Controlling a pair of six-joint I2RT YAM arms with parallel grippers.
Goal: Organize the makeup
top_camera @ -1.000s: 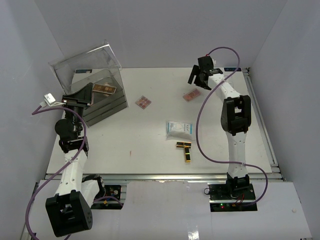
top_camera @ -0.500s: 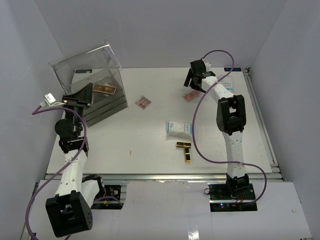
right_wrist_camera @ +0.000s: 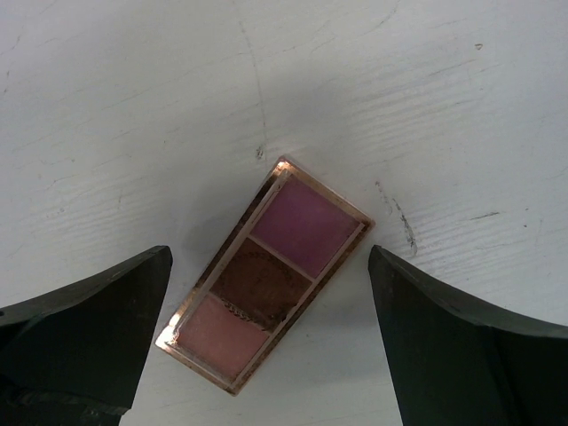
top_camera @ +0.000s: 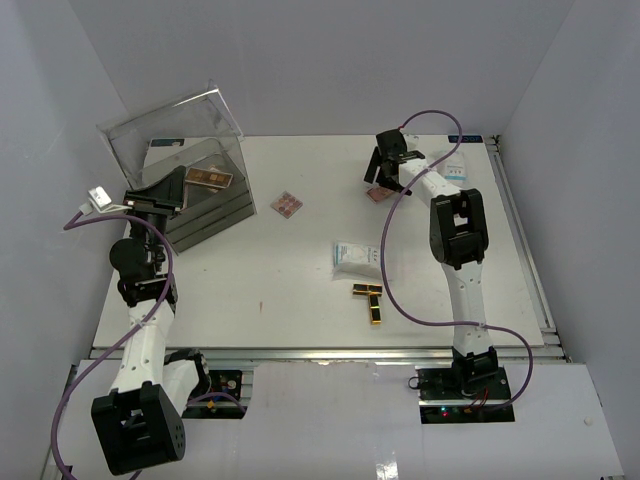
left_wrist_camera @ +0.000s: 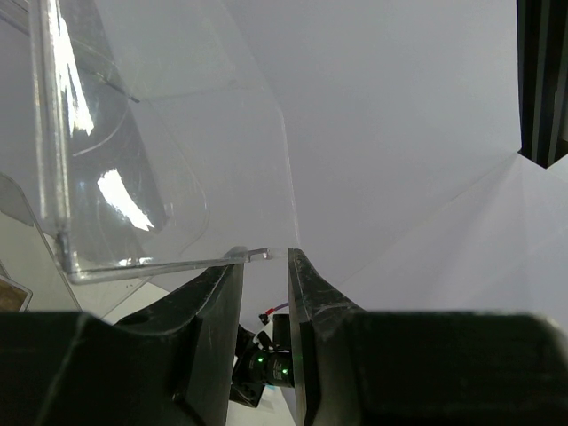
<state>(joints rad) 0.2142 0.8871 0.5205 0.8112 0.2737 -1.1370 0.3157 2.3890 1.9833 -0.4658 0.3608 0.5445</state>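
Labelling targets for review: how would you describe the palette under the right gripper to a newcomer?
On the white table, look to the far right part, where the open right gripper points down. Below it lies a long gold-rimmed eyeshadow palette; unlike the square palette further left, it holds three pans: purple, brown, pink.

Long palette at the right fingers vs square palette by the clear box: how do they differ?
Shape: the long palette is a three-pan strip; the square palette is square.
Place: the long palette lies between the right gripper and its open fingers; the square palette sits alone, no gripper near it.
Shared: both flat on the table, pink-brown, outside the clear box.
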